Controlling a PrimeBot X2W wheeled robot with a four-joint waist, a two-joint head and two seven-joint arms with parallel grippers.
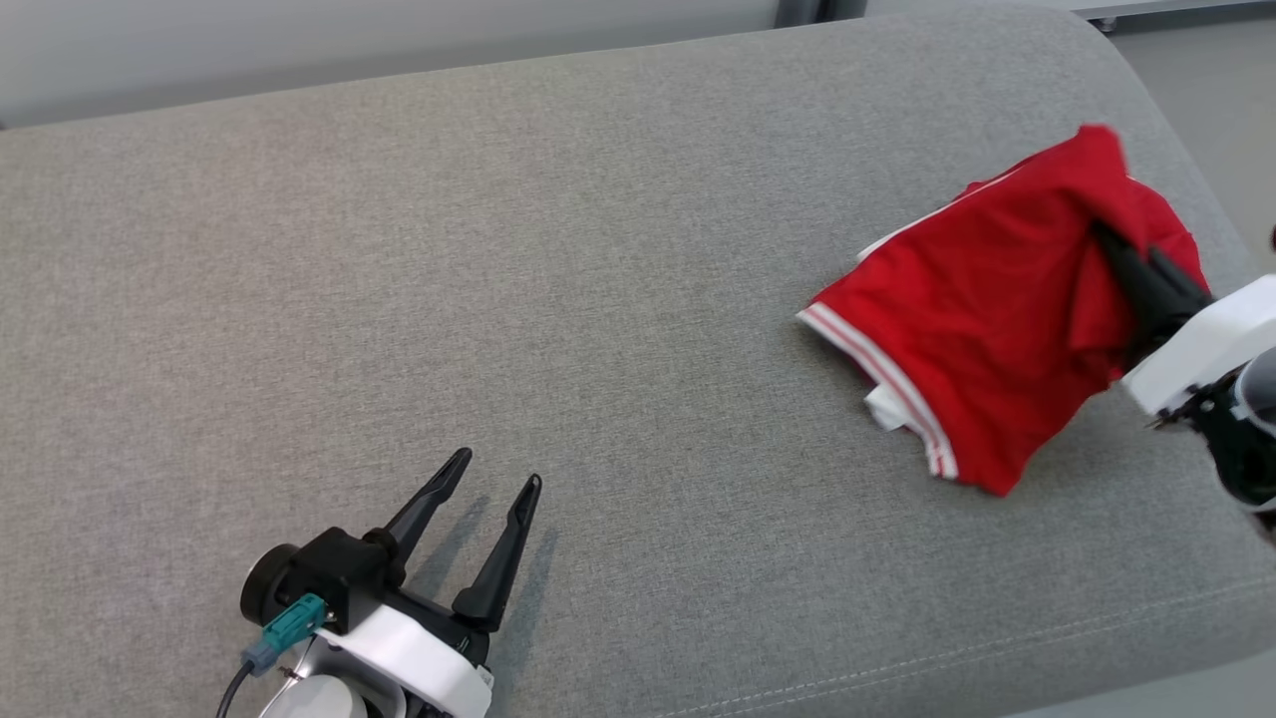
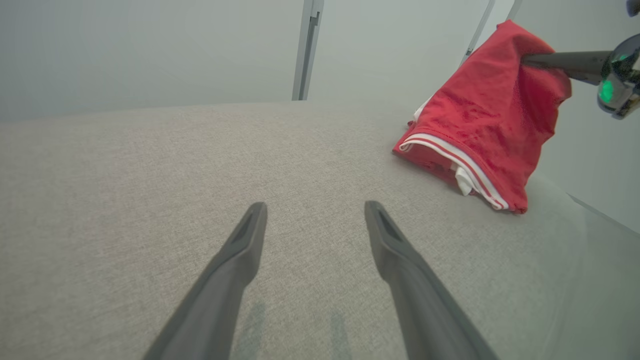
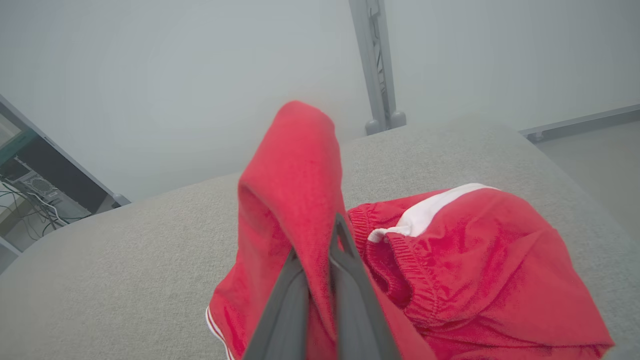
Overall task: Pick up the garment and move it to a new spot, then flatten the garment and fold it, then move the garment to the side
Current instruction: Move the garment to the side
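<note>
Head view: the right gripper [image 1: 1112,244] is clamping a lifted fold of the red, white-striped fabric shorts [image 1: 977,329] at the grey upholstered cushion's [image 1: 498,249] right end. Left wrist view: the left gripper [image 2: 315,207] is gaping, empty. Right wrist view: its fingers [image 3: 350,310] are squeezing red cloth.

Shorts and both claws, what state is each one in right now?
Red shorts: bunched, one side lifted, the rest lying on the grey cushion.
Right claw: shut, pinching the shorts' raised fold.
Left claw: open, empty, apart from the shorts.
</note>
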